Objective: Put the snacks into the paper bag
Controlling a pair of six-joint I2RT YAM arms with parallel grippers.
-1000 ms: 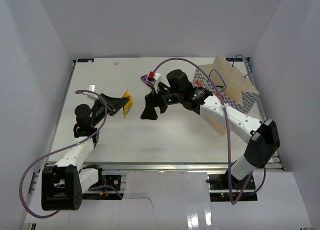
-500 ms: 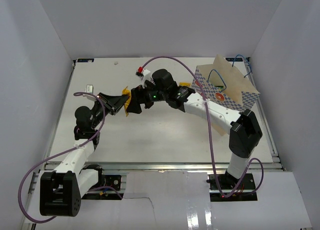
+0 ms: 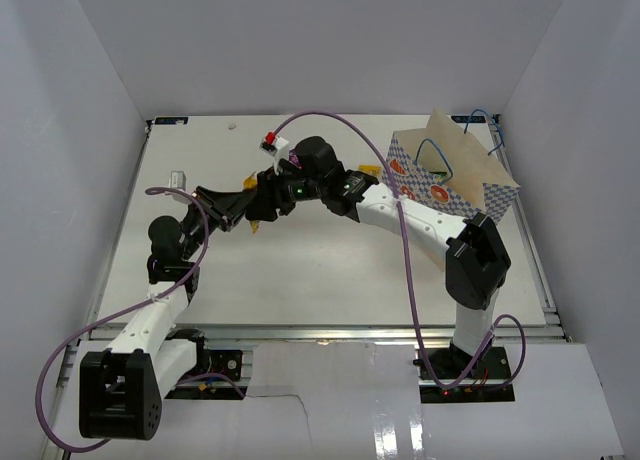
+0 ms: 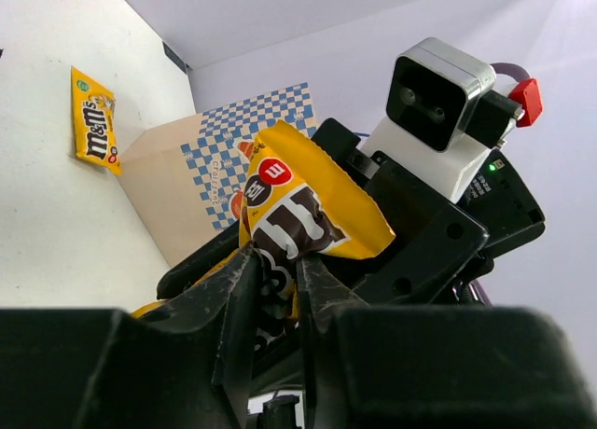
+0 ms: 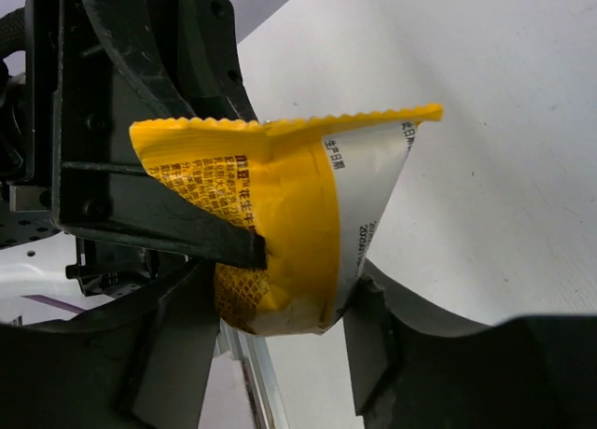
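The left arm is bent up at the elbow and reached forward and to its right, and its left pincer [image 3: 248, 208] is held above the table [image 3: 300, 280], pinched narrow on the lower edge of a yellow M&M's pack [image 4: 303, 210], which is gripped upright between its fingers [image 4: 238, 294]. The right arm is stretched in a long low arc across the table toward the left arm, so that the two wrists are brought nose to nose. The right pincer [image 5: 270, 331] is about half open, and the same pack is seen between its fingertips [image 5: 368, 340]; whether these are touching the foil cannot be told. The paper bag [image 3: 455, 170] is stood well apart from both pincers, beyond the right pincer's wrist and behind it as seen from the left pincer. A second M&M's pack [image 4: 93, 121] is lain flat on the table just beside the bag, far ahead of the left pincer.
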